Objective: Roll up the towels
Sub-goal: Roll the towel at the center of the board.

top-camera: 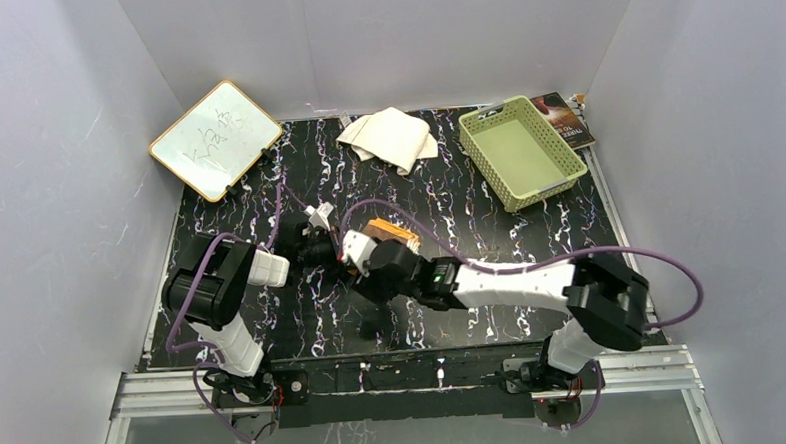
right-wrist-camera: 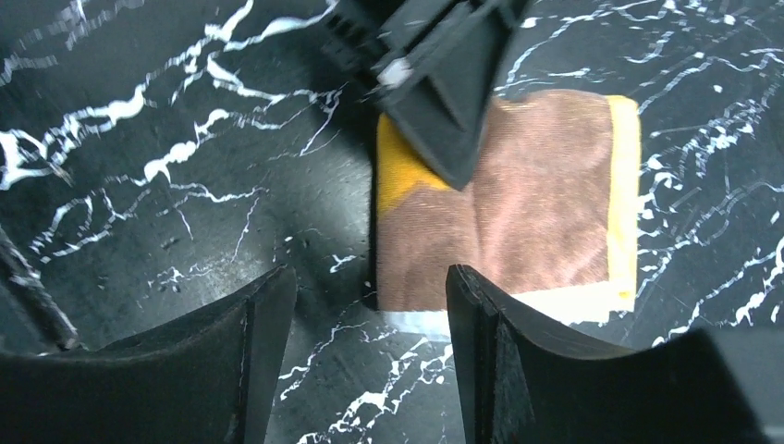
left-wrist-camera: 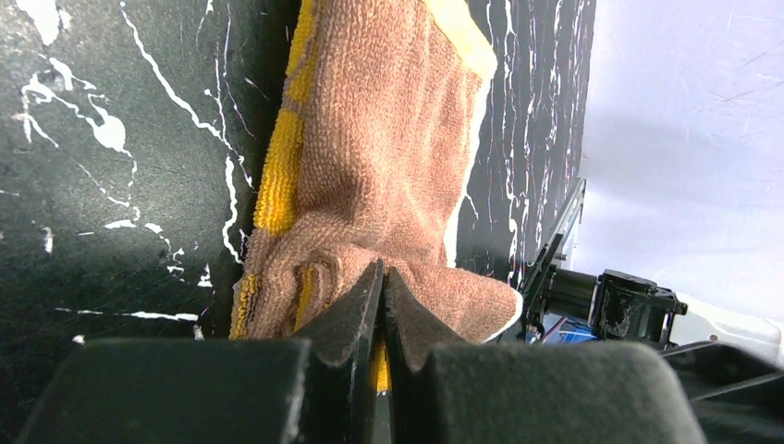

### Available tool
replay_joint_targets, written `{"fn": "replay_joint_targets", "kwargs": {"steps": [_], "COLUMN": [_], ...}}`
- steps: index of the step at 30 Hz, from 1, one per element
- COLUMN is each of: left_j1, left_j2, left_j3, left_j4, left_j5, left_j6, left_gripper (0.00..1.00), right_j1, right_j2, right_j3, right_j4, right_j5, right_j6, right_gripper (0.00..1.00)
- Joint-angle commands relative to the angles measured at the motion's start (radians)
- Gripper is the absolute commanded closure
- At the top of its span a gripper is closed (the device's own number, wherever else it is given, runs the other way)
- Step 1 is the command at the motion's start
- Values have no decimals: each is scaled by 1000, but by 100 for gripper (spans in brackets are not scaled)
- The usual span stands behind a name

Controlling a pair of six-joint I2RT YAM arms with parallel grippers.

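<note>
The orange-yellow towel (top-camera: 386, 229) lies brown back up at the middle of the black marbled table. In the left wrist view my left gripper (left-wrist-camera: 384, 273) is shut on the near edge of this towel (left-wrist-camera: 370, 139), which bunches at the fingertips. My left gripper (top-camera: 315, 240) sits at the towel's left end. My right gripper (right-wrist-camera: 370, 287) is open and empty, just above the table by the corner of the towel (right-wrist-camera: 545, 213). The left gripper's fingers (right-wrist-camera: 444, 102) show on that towel's left end. The cream-white towel (top-camera: 390, 137) lies crumpled at the back centre.
A green plastic basket (top-camera: 485, 123) stands at the back right, with a dark book (top-camera: 564, 114) behind it. A whiteboard (top-camera: 215, 140) leans at the back left. The right arm (top-camera: 512, 282) stretches across the front of the table. White walls enclose the table.
</note>
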Motion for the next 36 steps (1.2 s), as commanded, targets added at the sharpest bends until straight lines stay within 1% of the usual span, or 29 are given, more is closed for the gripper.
{"fn": "replay_joint_targets", "kwargs": {"steps": [1, 9, 16, 23, 24, 31, 34, 36], "left_j1": [-8, -8, -8, -8, -8, -8, -8, -8], "left_j2": [79, 91, 105, 112, 112, 117, 117, 119], "left_j3": [-42, -39, -32, -31, -31, -31, -31, -30], "left_j4": [-211, -205, -202, -199, -199, -198, -199, -200], "left_j5": [-130, -114, -102, -97, -96, -92, -90, -88], "left_j6": [92, 98, 100, 101, 101, 101, 103, 104], "left_gripper": [97, 97, 97, 97, 97, 97, 97, 97], "right_j1": [69, 88, 94, 96, 96, 94, 94, 94], "right_j2": [96, 204, 204, 231, 260, 320, 339, 352], "right_j3": [74, 90, 62, 65, 66, 75, 80, 83], "right_j4": [-11, 5, 90, 112, 116, 129, 123, 111], "right_j5": [123, 162, 193, 211, 218, 245, 249, 253], "right_j6": [-124, -173, -222, -263, -269, -283, -280, -273], "right_gripper": [42, 45, 46, 46, 46, 45, 47, 50]}}
